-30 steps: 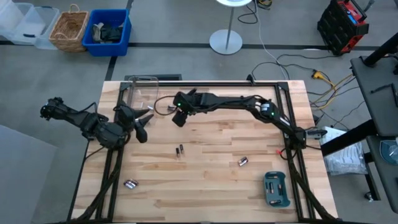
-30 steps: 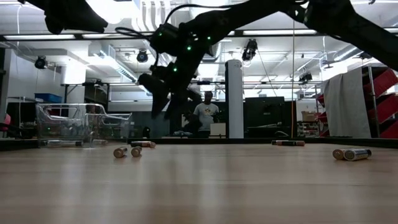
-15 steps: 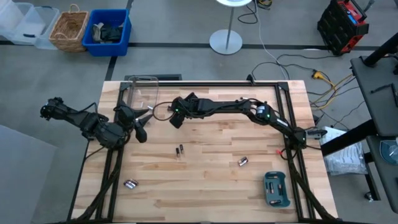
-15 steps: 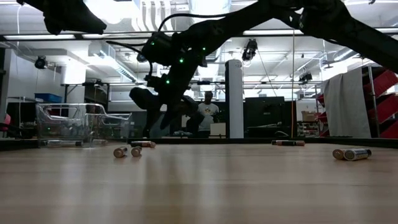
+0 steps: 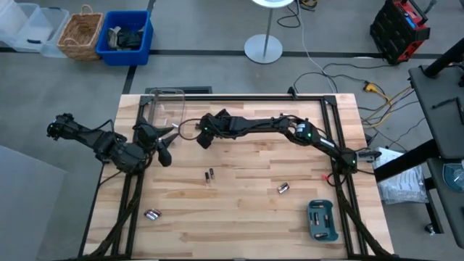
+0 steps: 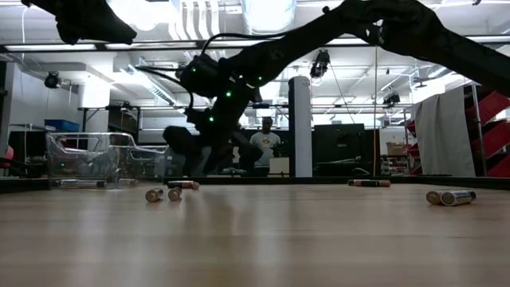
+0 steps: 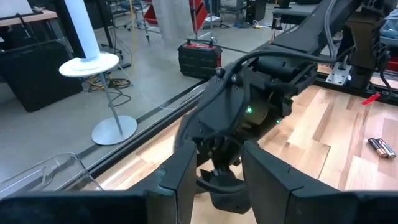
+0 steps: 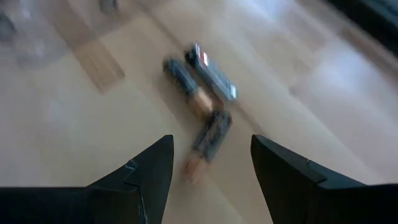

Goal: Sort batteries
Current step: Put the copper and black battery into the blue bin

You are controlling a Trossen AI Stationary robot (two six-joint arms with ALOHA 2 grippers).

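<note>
Now we see our right gripper (image 5: 203, 141) at upper centre, fingers spread wide over three batteries (image 8: 202, 99); our left gripper (image 5: 165, 154), also wide, waits centre-left.

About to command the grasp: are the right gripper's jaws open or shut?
Open. In the right wrist view the right gripper shows a wide gap between its jaws, with three batteries lying on the table beyond.

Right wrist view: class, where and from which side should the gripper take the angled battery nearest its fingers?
Probably across its mid-body, from straight above: the battery lies flat, long sides bare, framed by the open right gripper. The left gripper waits beside.
</note>
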